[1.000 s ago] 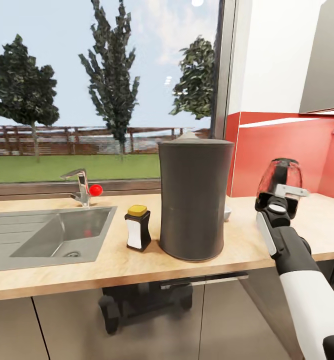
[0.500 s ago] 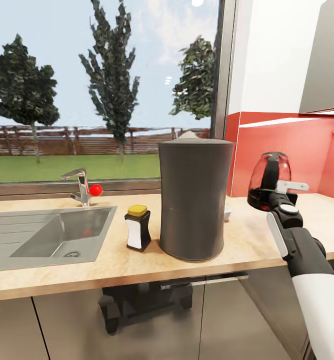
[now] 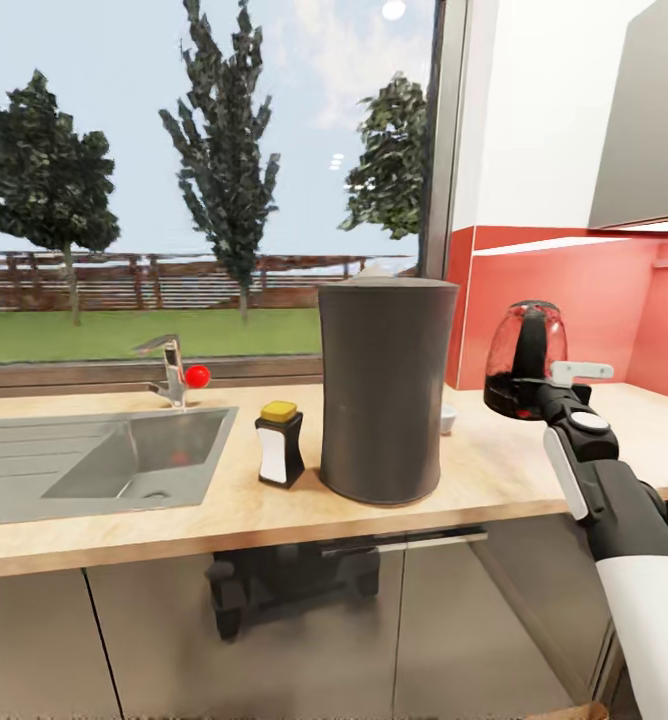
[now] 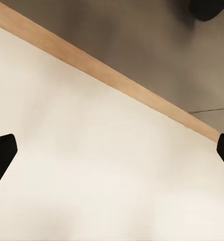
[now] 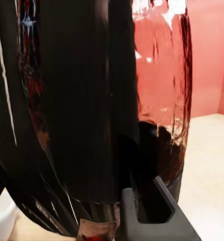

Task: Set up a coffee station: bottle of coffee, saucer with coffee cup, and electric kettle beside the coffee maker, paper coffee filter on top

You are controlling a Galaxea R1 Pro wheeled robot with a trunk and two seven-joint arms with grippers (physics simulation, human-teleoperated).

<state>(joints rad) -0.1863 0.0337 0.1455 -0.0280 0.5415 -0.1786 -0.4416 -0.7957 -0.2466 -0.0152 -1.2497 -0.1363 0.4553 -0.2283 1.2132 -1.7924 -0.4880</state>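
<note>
From the head camera, the electric kettle [image 3: 525, 360] stands upright, long axis vertical, its black handle turned toward the counter's front edge, to the right of the coffee maker [image 3: 383, 390] on the kitchen countertop [image 3: 274, 505]. Whether its base rests on the worktop or hangs just above it cannot be told. The right arm reaches forward and up over the counter's front edge, forearm slanting, and the right gripper [image 3: 549, 382] is clamped on the kettle's handle. The bottle of coffee [image 3: 279, 443] stands upright just left of the coffee maker, beside the sink [image 3: 94, 462].

The left wrist camera looks down on a pale surface with a wooden edge; two dark fingertips [image 4: 1, 156] sit wide apart, nothing between them.

The right wrist camera presses close on the kettle's [image 5: 157, 85] black handle and clear body, red wall behind.
</note>
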